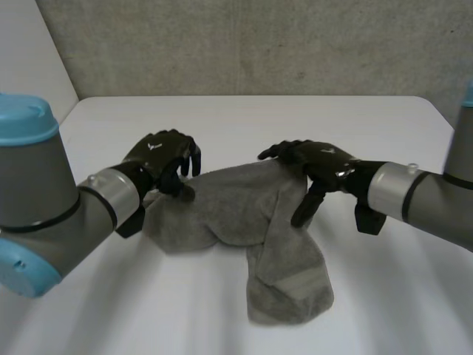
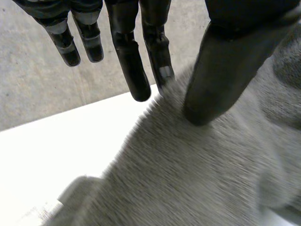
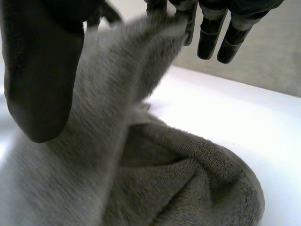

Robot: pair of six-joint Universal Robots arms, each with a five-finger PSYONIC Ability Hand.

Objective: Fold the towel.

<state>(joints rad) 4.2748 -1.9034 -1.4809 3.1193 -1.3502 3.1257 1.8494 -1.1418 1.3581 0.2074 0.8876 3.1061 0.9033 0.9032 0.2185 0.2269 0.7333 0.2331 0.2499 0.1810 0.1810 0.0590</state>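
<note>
- Towel (image 1: 244, 214), grey and crumpled, lies near the middle of the white surface (image 1: 369, 133), which runs back to a grey wall (image 1: 259, 44).
- Its far edge is raised between the two hands. The rest sags to the surface, and one end trails towards the camera in the head view, below the right hand.
- The left arm (image 1: 44, 207) and right arm (image 1: 436, 200) reach in from either side towards the towel's far edge.
- The left robot hand (image 1: 159, 159) sits at the towel's far left corner. In its wrist view the thumb presses into the cloth and the nearest fingers (image 2: 160, 66) meet the edge from the other side, pinching it. The outer fingers hang clear of the cloth.
- The right robot hand (image 1: 318, 163) is at the far right corner. Its wrist view shows the thumb on one face of the cloth and the fingers (image 3: 207, 37) at the other, so the edge is gripped between them. The towel rises to the hand from a heap below the palm.
</note>
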